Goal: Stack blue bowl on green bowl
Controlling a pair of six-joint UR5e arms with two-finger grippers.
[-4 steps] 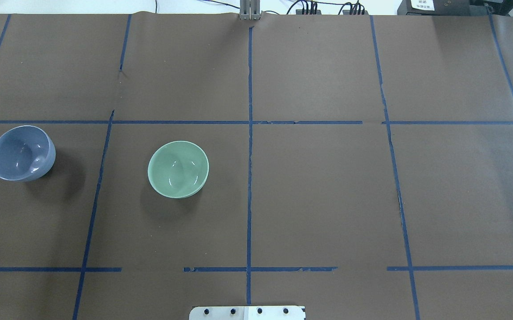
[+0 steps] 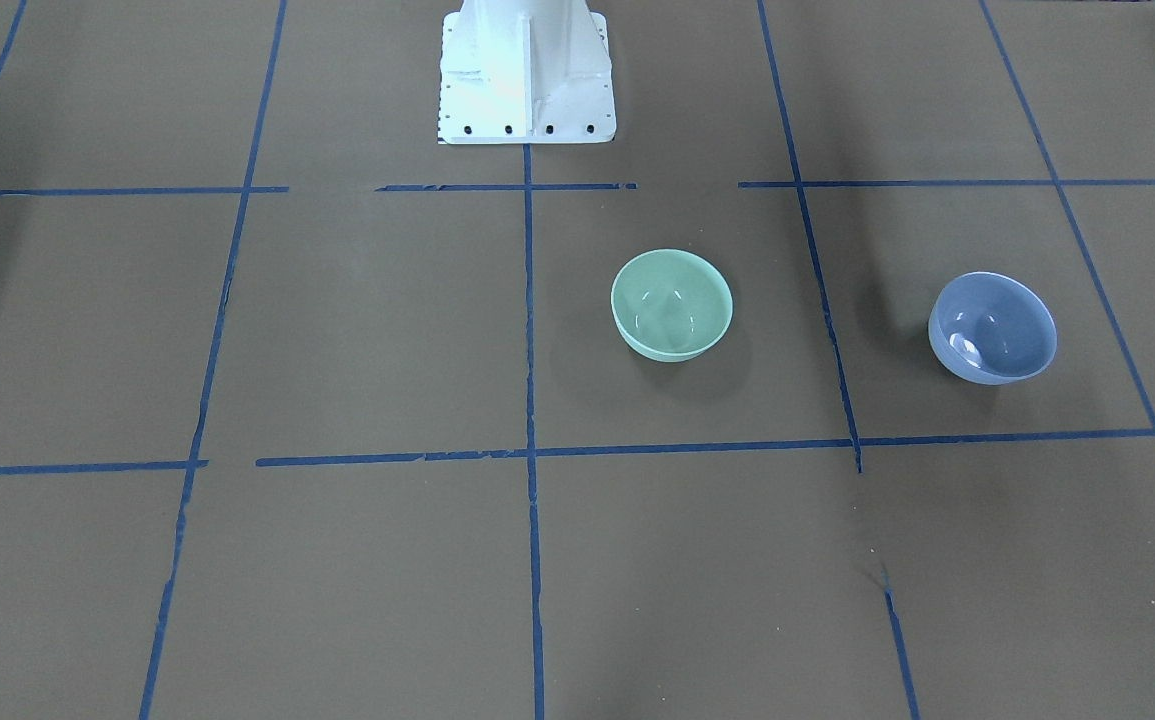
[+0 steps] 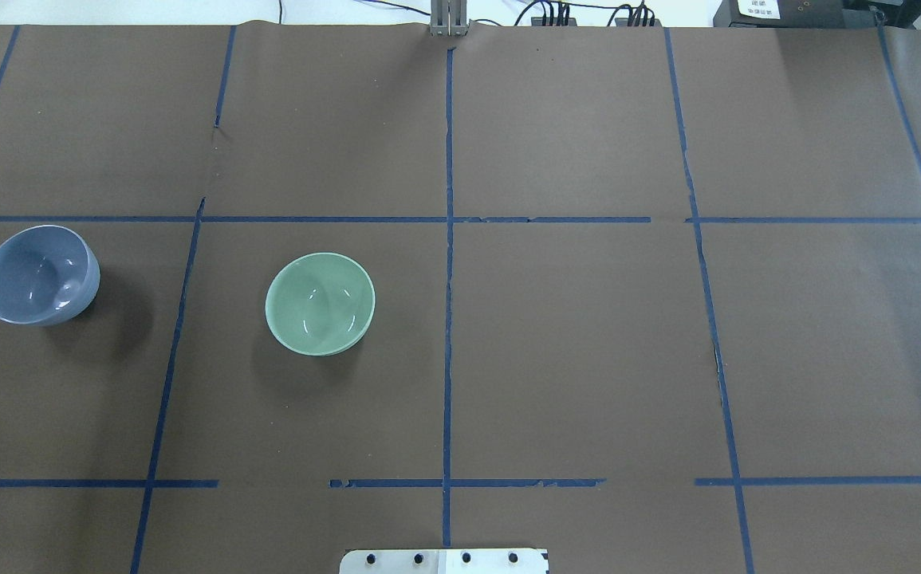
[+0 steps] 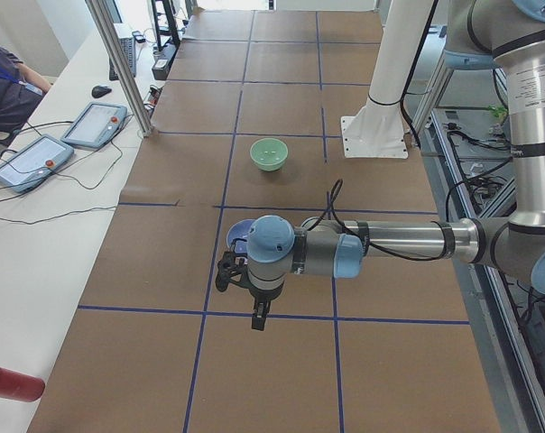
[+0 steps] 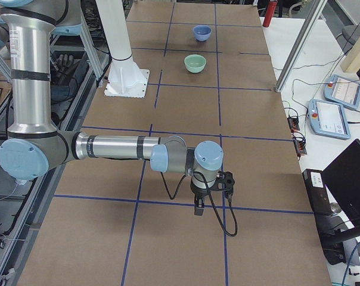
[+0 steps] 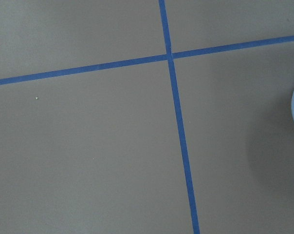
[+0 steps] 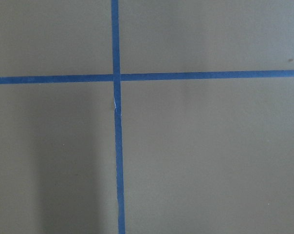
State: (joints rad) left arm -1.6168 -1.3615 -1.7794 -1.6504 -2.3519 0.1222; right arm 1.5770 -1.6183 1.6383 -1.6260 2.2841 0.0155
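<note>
blue bowl (image 3: 39, 274): upright at counter (image 3: 588, 359) left end, well apart from green bowl (image 3: 320, 303).
green bowl: upright, mouth free for stacking.
left pincer (image 4: 257, 311): above counter near blue bowl; spread impossible to tell.
right pincer (image 5: 199, 205): far from both; spread likewise impossible to tell.

My bench (image 3: 588, 359), brown and gridded with blue tape (image 3: 448, 351), carries two upright bowls well apart: the blue bowl (image 3: 39, 274) toward its left edge, the green bowl (image 3: 320, 303) just left of the middle. My base (image 2: 525, 70) stands at its near edge.
</note>
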